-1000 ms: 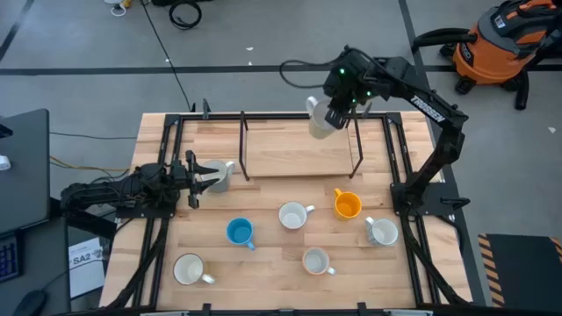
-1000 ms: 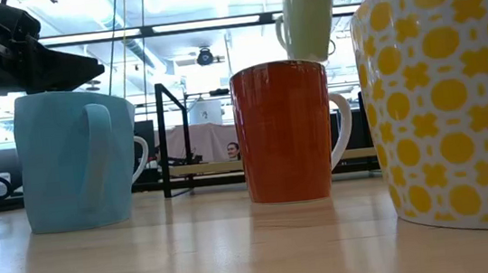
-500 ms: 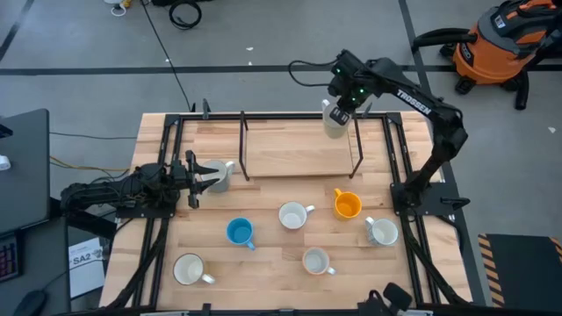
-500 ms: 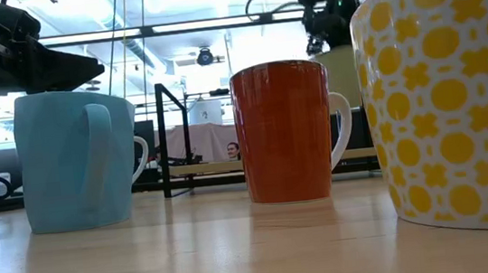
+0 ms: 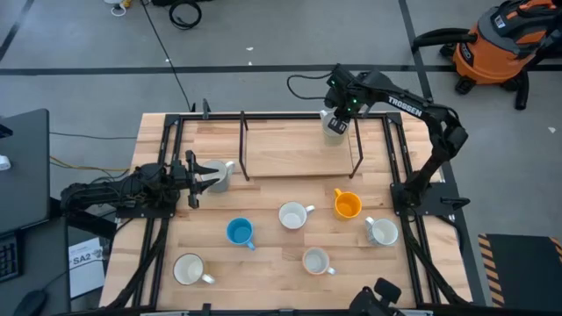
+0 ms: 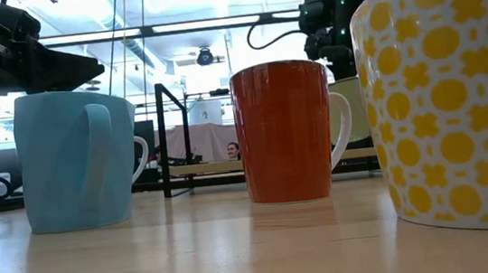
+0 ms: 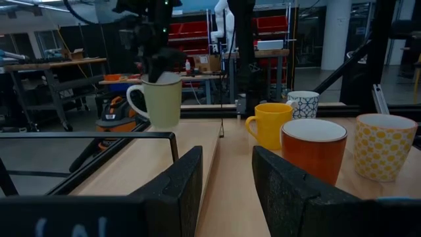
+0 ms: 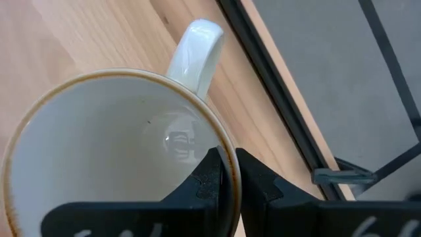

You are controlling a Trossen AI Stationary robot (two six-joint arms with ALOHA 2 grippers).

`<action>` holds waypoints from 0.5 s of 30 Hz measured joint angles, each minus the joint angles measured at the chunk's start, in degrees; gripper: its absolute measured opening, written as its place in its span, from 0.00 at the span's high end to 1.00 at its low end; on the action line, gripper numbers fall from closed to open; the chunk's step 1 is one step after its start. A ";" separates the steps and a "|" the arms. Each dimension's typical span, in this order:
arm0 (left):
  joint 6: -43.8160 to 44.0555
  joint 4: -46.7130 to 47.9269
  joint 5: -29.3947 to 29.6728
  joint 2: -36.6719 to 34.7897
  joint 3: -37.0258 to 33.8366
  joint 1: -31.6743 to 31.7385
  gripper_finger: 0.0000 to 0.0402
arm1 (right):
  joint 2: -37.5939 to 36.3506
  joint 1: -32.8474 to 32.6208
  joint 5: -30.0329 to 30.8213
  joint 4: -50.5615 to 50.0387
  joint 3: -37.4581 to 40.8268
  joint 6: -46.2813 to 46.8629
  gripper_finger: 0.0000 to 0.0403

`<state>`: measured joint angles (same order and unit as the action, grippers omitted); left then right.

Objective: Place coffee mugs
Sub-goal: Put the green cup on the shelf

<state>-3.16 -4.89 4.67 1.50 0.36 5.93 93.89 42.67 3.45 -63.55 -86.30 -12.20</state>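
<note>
Right gripper [image 5: 336,112] is pinched shut on the rim of a cream mug [image 5: 334,128], one finger inside the cup and one outside, at the far right corner of the raised wooden shelf [image 5: 290,149] near the bench's far edge. In the right wrist view the fingers [image 8: 209,184] clamp the brown-edged rim, and the mug's handle [image 8: 195,54] points toward the shelf's black frame rail. The left wrist view shows that mug [image 7: 162,100] upright; whether its base touches the shelf cannot be told.

Left gripper [image 5: 195,174] is raised over the bench's left side, its fingers [image 7: 176,181] spread apart with nothing between them. A grey mug [image 5: 220,176] stands below its tips, near the shelf's left front leg.

Six more mugs stand on the bench [image 5: 263,263] in front of the shelf. A blue mug [image 5: 238,232] sits left of centre, a red-orange mug [image 5: 292,215] at centre, and an orange mug [image 5: 348,205] to its right. A patterned white mug [image 5: 383,232] is near the right edge. Toward the near edge stand another white mug [image 5: 188,269] on the left and a yellow-patterned white mug [image 5: 314,261] right of centre. All of them are upright and apart from one another.
</note>
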 joint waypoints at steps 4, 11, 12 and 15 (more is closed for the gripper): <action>0.00 0.00 -0.01 0.00 0.02 0.00 0.65 | -0.02 0.33 0.28 1.82 2.32 -1.74 0.91; 0.00 0.00 -0.02 0.00 0.00 0.00 0.65 | -0.04 0.95 3.53 3.37 3.61 -4.17 0.91; 0.00 0.00 0.00 0.00 0.01 0.00 0.65 | -0.04 1.12 3.53 3.52 3.62 -4.31 0.91; 0.00 0.00 0.00 0.00 0.02 0.00 0.65 | -0.04 1.75 3.73 3.90 3.63 -4.33 0.91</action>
<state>-3.16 -4.89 4.67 1.50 0.38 5.93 93.84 44.41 7.18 -59.65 -82.67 -16.53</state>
